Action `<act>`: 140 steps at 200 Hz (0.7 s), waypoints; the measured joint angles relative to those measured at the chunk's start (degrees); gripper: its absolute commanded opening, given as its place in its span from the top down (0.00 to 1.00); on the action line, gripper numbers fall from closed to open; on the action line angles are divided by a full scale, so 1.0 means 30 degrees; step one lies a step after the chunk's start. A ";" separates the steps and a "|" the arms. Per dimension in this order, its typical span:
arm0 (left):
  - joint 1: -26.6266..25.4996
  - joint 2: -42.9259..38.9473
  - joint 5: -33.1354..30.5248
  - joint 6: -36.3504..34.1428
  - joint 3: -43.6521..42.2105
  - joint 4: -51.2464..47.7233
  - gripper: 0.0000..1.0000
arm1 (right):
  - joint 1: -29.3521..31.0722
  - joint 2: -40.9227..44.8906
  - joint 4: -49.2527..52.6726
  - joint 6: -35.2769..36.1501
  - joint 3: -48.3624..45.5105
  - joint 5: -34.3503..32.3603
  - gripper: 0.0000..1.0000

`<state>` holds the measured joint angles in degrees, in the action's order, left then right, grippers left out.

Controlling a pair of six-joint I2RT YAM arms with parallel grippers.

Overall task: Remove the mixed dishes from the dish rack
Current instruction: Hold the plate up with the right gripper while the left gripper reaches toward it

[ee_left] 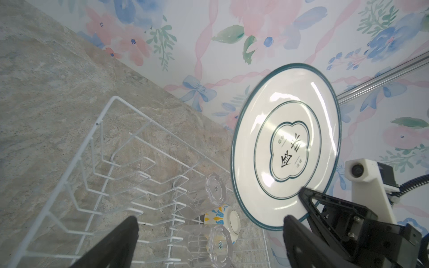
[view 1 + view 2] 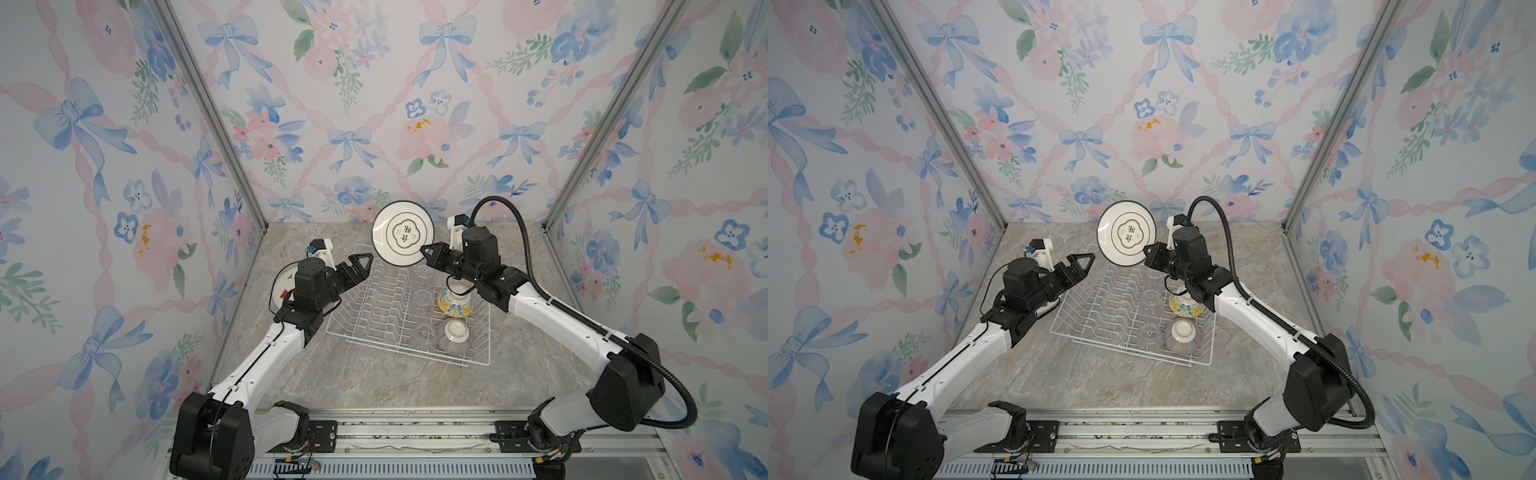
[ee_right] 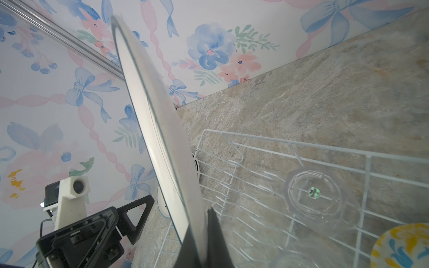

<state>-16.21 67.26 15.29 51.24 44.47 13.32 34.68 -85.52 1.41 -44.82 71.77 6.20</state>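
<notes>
Right tool [image 2: 424,250] grips a plate [image 2: 402,232] by its rim above the rack's [image 2: 374,307] far edge; left tool [image 2: 362,266] is open beside it.

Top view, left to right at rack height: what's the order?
Stacked plates → left gripper, open → held plate → right gripper, shut on the held plate's rim → floral bowl.

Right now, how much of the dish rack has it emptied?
Plate slots in the dish rack are bare; plates lie left of it. The right gripper holds a plate aloft. Three glasses and two bowls remain.
</notes>
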 measured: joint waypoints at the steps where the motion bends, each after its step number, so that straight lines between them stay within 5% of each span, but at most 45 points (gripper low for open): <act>1: -0.0007 0.0036 0.0000 0.0000 0.0044 0.0044 0.02 | 0.0007 0.0007 0.0000 -0.0015 0.0000 -0.0007 1.00; 81: -0.0678 0.2113 0.0313 -0.0015 0.1472 0.1450 0.02 | 0.0459 0.0240 -0.0831 -0.1202 -0.0007 0.0015 1.00; 140: -0.0678 0.2470 0.0459 -0.0634 0.2186 0.1982 0.15 | 0.0459 0.0219 -0.1282 -0.2106 -0.0007 0.0692 1.00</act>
<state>-18.24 74.67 16.67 49.34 51.03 19.27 36.05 -84.86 -2.44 -51.13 71.75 8.27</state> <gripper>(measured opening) 0.862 0.066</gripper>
